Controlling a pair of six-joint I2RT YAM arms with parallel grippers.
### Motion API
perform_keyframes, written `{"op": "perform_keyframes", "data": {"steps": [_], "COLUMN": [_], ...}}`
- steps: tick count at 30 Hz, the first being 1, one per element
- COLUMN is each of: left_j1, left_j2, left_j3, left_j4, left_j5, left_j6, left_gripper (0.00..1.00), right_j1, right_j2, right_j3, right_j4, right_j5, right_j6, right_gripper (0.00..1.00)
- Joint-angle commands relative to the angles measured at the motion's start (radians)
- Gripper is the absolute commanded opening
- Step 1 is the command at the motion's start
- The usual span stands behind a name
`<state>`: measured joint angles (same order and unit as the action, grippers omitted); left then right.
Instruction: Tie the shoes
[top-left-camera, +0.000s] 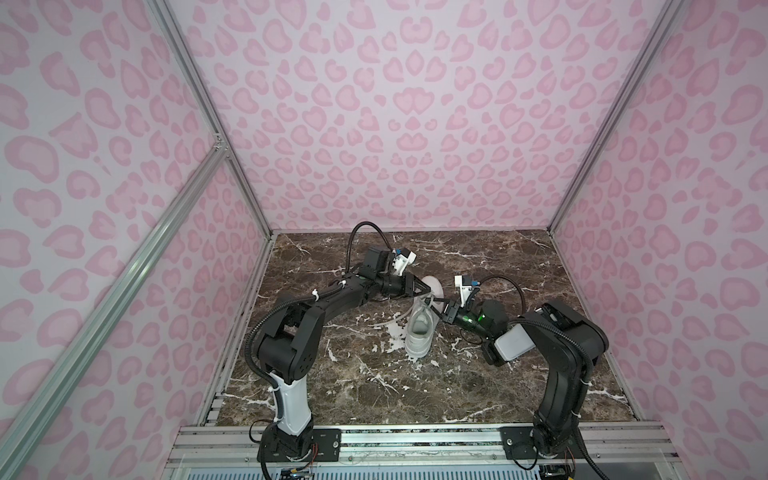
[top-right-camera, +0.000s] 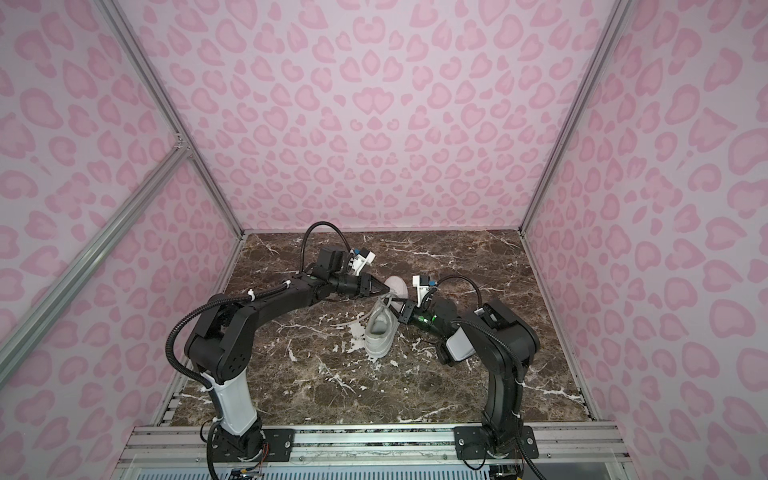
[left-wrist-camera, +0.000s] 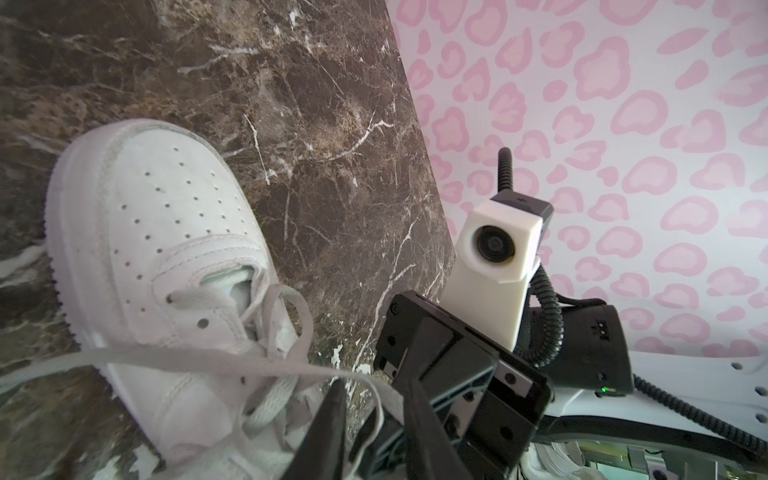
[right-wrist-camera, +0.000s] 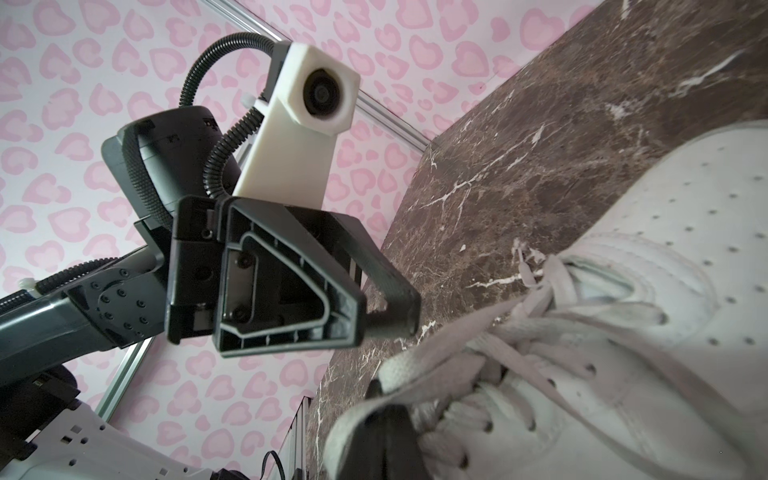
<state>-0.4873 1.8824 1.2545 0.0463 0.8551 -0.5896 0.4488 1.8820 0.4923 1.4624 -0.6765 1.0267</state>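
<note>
Right claw (right-wrist-camera: 380, 399) clamped shut on the lace (right-wrist-camera: 436, 353); left claw (right-wrist-camera: 401, 311) slightly parted, gripping nothing. Slack could let the lace slip.

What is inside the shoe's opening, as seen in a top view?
Only the pale lining of the shoe shows there; no object is visible. The toe end inside is hidden under the laces and upper.

surface: brown marble table (top-left-camera: 457, 395) | on it: white sneaker (top-left-camera: 417, 343)
</note>
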Motion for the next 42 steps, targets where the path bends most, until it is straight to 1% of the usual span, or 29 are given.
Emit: {"op": "perform_keyframes", "data": {"steps": [1, 4, 6, 12, 15, 17, 20, 23, 29, 32, 35, 38, 42], "left_j1": [0.004, 0.010, 0.013, 0.019, 0.019, 0.018, 0.016, 0.010, -0.046, -0.061, -0.072, -0.088, -0.104], "left_j2": [-0.012, -0.014, -0.013, -0.003, 0.005, 0.013, 0.023, 0.038, 0.109, 0.142, 0.161, 0.176, 0.199], "left_j3": [0.029, 0.046, 0.060, 0.085, 0.135, 0.167, 0.214, 0.258, 0.404, 0.455, 0.482, 0.503, 0.530], "left_j4": [-0.033, -0.062, -0.085, -0.141, -0.179, -0.226, -0.295, -0.345, -0.558, -0.622, -0.659, -0.694, -0.728], "left_j5": [-0.024, -0.044, -0.057, -0.078, -0.091, -0.109, -0.138, -0.159, -0.262, -0.303, -0.325, -0.348, -0.365], "left_j6": [0.045, 0.065, 0.085, 0.125, 0.156, 0.192, 0.248, 0.300, 0.473, 0.516, 0.538, 0.574, 0.600], "left_gripper": [0.29, 0.29, 0.29, 0.29, 0.29, 0.29, 0.30, 0.30, 0.32, 0.32, 0.32, 0.32, 0.33], "right_j1": [-0.010, -0.020, -0.025, -0.035, -0.037, -0.039, -0.048, -0.048, -0.048, -0.048, -0.048, -0.048, -0.048], "right_j2": [-0.032, -0.082, -0.123, -0.255, -0.301, -0.327, -0.360, -0.364, -0.375, -0.358, -0.351, -0.335, -0.299], "right_j3": [-0.021, -0.043, -0.043, -0.015, 0.030, 0.050, 0.049, 0.087, 0.118, 0.159, 0.163, 0.183, 0.211], "right_j4": [-0.054, -0.157, -0.264, -0.646, -0.875, -0.988, -1.040, -1.166, -1.269, -1.383, -1.417, -1.462, -1.487], "right_j5": [-0.004, -0.015, -0.029, -0.028, -0.023, -0.017, -0.010, -0.005, 0.009, 0.011, 0.015, 0.043, 0.046], "right_j6": [-0.039, -0.080, -0.124, -0.284, -0.387, -0.436, -0.452, -0.508, -0.554, -0.599, -0.607, -0.619, -0.608], "right_gripper": [0.00, 0.00, 0.00, 0.00, 0.00, 0.00, 0.00, 0.00, 0.00, 0.00, 0.00, 0.00, 0.00]}}
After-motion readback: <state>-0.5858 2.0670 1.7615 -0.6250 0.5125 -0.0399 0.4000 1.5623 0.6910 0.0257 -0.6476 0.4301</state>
